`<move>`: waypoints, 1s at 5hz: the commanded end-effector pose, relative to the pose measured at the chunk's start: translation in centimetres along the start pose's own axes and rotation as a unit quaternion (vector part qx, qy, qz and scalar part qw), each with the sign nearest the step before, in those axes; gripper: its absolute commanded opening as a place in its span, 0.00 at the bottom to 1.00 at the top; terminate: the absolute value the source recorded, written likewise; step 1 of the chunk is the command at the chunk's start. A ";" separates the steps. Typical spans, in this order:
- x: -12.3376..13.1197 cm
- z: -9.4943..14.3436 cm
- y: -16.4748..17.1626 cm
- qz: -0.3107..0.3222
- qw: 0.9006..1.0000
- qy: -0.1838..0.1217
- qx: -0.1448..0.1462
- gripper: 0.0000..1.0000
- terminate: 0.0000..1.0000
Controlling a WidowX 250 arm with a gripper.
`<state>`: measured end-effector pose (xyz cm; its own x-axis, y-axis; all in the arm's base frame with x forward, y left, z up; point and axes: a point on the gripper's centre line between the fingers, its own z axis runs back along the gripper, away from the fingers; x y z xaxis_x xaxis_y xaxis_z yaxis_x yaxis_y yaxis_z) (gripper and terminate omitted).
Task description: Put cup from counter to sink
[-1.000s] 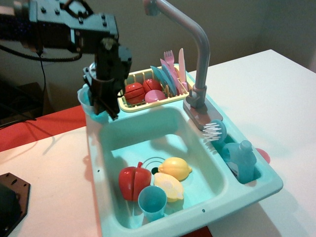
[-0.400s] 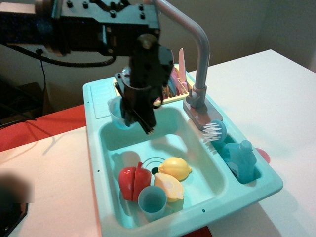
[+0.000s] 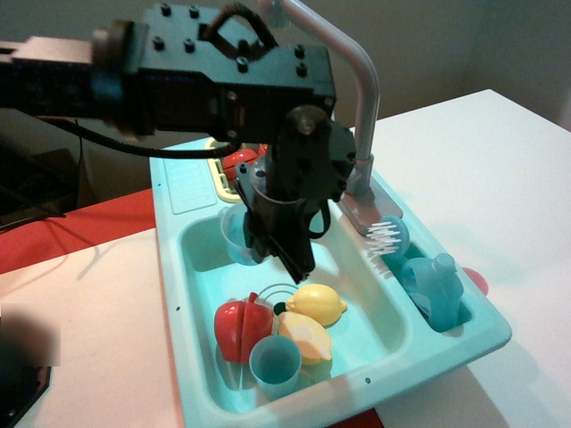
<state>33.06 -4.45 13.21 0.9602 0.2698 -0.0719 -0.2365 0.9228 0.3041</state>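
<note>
Holding the cup (image 3: 237,237) by its rim, gripper (image 3: 278,239) clamped on it | cup hangs inside the sink (image 3: 375,312), far-left corner | I judge it light, thin, slippery plastic.

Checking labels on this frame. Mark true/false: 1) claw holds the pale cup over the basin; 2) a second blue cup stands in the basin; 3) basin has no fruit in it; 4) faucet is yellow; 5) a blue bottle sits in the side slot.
1) True: the claw grips the pale cup above the sink.
2) True: the deeper blue cup stands near the front.
3) False: a red fruit and two lemon pieces lie inside.
4) False: the faucet is grey.
5) True: the blue bottle sits there.
</note>
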 end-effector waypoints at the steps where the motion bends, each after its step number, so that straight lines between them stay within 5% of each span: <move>1: 0.0 -3.2 0.9 0.024 1.000 0.008 0.017 0.00 0.00; 2: -0.2 -4.3 1.6 0.015 0.999 0.025 0.019 0.00 0.00; 3: -0.3 -3.7 2.2 0.031 0.999 0.020 0.020 1.00 0.00; 5: -0.7 -2.9 2.9 0.039 0.999 0.024 0.015 1.00 0.00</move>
<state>30.65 -0.79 9.91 0.9197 0.3602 -0.1561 -0.2798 0.8803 0.3833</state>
